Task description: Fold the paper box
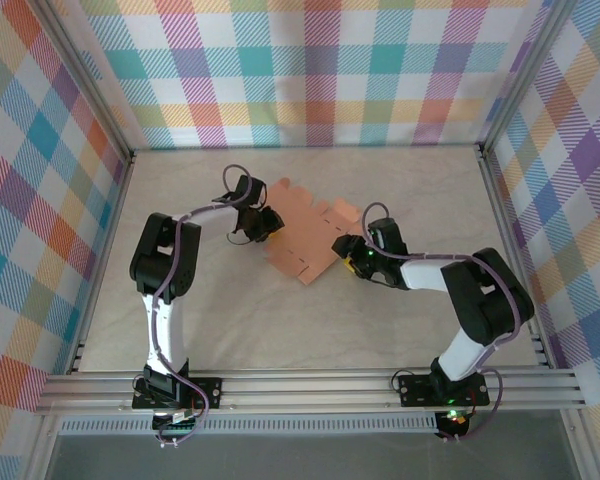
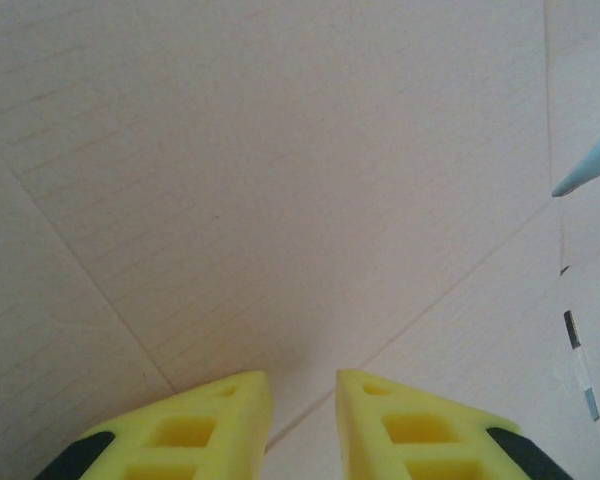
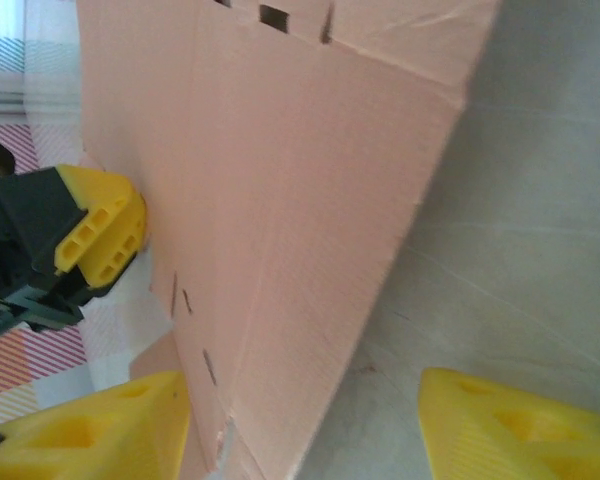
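At the near edge of the table (image 1: 230, 320), the two arm bases sit bolted to an aluminium rail (image 1: 310, 385), the left one at the left, the right one at the right. Both arms reach forward and inward toward the middle of the pale table top.

The right gripper (image 1: 352, 252) rests low at the near-right edge of the paper box (image 1: 302, 240). In its wrist view the right gripper (image 3: 302, 390) is spread wide, and its yellow fingertips (image 3: 510, 425) stand well apart. A near corner of the salmon-orange card (image 3: 280, 200) lies between them, and nothing is pinched. The card's right edge runs over bare table. Small slots are cut along its far edge and near its left side.

The left gripper (image 1: 263, 226) sits at the sheet's left edge, just beside it. From the left wrist, the left gripper (image 2: 303, 425) has only a narrow gap between its yellow fingertips (image 2: 205, 430), and nothing shows between them. The card (image 2: 280, 180) lies close ahead of it, crossed by crease lines. The right wrist view catches one of its yellow fingers (image 3: 98, 228) against the card's far-left edge.

The paper box lies as an unfolded die-cut sheet, set diagonally near the table's centre between the two grippers, with tabs along its far edge.

Beyond it, checked cloth walls (image 1: 320, 70) close in the back and sides
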`<action>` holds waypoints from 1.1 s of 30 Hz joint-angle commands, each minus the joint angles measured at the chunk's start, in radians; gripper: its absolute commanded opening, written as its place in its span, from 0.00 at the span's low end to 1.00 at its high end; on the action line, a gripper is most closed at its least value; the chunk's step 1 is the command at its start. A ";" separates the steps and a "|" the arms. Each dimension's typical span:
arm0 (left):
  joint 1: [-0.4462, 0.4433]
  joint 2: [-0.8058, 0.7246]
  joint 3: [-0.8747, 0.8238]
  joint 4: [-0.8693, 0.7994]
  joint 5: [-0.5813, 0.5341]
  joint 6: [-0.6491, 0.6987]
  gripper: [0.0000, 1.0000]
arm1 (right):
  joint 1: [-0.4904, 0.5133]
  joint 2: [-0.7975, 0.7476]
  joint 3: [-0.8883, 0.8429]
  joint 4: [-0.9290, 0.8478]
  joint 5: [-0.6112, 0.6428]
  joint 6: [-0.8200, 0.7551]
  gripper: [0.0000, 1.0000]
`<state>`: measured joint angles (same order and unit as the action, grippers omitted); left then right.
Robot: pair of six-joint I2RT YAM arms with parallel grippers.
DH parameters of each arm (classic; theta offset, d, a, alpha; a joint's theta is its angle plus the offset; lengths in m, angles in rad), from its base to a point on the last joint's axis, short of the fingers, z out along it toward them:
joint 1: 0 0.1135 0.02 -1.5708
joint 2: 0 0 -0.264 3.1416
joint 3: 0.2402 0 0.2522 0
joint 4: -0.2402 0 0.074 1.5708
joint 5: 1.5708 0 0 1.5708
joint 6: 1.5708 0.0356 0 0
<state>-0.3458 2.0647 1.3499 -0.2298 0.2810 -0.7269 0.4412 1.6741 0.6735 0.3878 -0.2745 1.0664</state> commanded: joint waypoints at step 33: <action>-0.056 -0.383 -0.157 -0.241 -0.259 0.078 1.00 | -0.022 0.173 0.502 -0.825 -0.158 -0.708 0.00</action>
<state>-0.3954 1.7256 1.1816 -0.3965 0.0494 -0.7036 0.4236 1.7988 1.1000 -0.1146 -0.3992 0.5941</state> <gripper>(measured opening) 0.999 0.054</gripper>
